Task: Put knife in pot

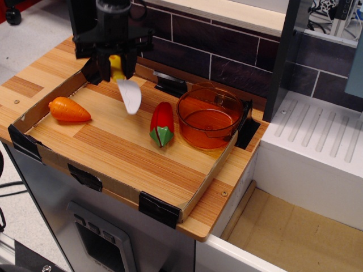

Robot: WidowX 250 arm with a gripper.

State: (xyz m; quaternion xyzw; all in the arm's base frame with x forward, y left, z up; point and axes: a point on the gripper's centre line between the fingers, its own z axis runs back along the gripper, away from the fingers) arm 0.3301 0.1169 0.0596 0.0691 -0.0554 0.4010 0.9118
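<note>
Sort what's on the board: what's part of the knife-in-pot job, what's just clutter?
Job: knife, gripped by its yellow handle in the gripper; orange pot, nothing inside.
Clutter: toy carrot; red-and-green pepper.

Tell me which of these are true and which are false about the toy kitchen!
1. The pincer is holding the toy knife by its yellow handle. True.
2. The knife's white blade is already inside the orange pot. False: the blade hangs down over the wooden tray, to the left of the pot.
3. The toy carrot lies on the tray, at its left end. True.
4. The toy pepper sits inside the pot. False: it lies on the tray, between the knife and the pot.
5. The pot has nothing in it. True.
</note>
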